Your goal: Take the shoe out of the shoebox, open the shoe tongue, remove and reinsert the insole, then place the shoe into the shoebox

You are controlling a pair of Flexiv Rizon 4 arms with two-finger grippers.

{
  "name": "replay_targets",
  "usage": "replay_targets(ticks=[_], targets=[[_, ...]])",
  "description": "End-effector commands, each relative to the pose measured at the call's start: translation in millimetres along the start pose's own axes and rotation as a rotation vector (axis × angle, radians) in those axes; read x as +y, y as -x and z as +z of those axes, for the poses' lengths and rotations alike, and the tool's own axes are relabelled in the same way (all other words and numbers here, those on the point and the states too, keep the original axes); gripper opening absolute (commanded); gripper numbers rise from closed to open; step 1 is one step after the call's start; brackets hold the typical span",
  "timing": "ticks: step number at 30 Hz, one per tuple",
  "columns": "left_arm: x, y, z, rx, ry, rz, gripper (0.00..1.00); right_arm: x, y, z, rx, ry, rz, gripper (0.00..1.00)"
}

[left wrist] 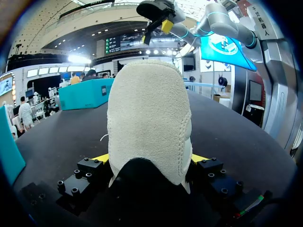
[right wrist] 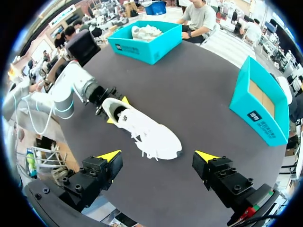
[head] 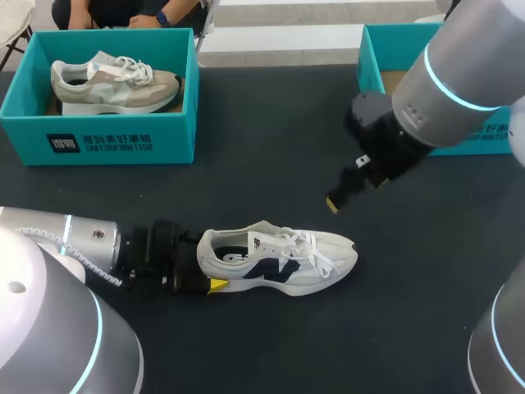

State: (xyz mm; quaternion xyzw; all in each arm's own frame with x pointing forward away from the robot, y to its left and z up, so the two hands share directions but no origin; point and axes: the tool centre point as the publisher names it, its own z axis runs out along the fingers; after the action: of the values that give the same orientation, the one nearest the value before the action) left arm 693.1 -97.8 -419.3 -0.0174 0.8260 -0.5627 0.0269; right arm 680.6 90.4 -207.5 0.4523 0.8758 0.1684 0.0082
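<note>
A white shoe (head: 279,261) with a dark side logo lies on its sole on the black table, toe toward the right. My left gripper (head: 209,263) comes in from the left and is shut on its heel, one yellow tip on each side. In the left wrist view the suede heel (left wrist: 149,118) fills the gap of the gripper (left wrist: 150,159). My right gripper (head: 346,185) hangs open above and to the right of the toe, holding nothing. Seen from the right wrist, the shoe (right wrist: 142,127) lies below the wide-open gripper (right wrist: 158,157), with my left gripper (right wrist: 117,110) at its heel.
A teal shoebox (head: 98,135) at the back left holds a beige shoe (head: 115,82). A second teal shoebox (head: 377,57) stands at the back right, partly behind my right arm; its inside (right wrist: 262,97) shows bare cardboard.
</note>
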Motion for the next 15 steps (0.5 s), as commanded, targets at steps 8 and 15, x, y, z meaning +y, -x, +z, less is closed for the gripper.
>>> replay_targets(ticks=[8, 15], targets=[[0, -0.9, -1, -0.002, 0.003, 0.000, 0.00, 51.0, -33.5, 62, -0.185, -0.156, 0.118, 1.00], [0, -0.9, -1, -0.002, 0.003, 0.000, 0.00, 60.3, -49.1, 84, -0.235, -0.139, 0.184, 1.00]])
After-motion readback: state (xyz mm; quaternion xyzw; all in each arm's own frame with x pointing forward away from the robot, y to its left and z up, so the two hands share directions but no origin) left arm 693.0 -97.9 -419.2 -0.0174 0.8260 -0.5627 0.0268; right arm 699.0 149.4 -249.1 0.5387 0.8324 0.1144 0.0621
